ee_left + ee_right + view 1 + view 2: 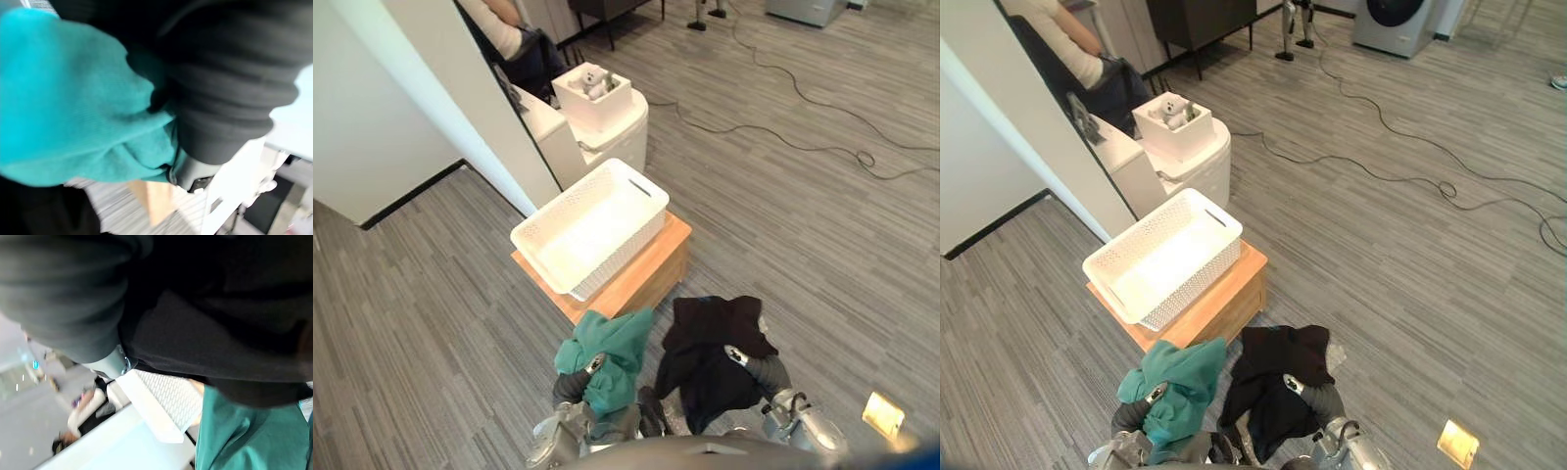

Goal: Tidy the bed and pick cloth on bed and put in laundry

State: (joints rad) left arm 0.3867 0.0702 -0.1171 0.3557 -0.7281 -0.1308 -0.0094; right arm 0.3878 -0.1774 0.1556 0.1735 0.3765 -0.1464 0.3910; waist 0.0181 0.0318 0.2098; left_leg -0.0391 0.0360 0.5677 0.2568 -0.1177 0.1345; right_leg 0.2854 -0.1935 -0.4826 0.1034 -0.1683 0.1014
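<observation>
A teal cloth (612, 352) hangs bunched over my left hand (593, 365), low in the left eye view. Beside it, a black cloth (710, 343) drapes over my right hand (736, 355). Both cloths are lifted off the floor and cover the hands. In the left wrist view the teal cloth (73, 98) lies against the dark wrist cover. The black cloth (220, 333) does the same in the right wrist view. Just ahead of both hands an empty white perforated laundry basket (617, 250) rests on a low wooden box (651, 274).
A white wall panel (460, 98) stands left of the basket. Behind the basket is a white cabinet with a small white box (592, 88) holding a plush toy. A seated person (504, 29) is at the back. Cables (803, 108) trail over the grey floor to the right.
</observation>
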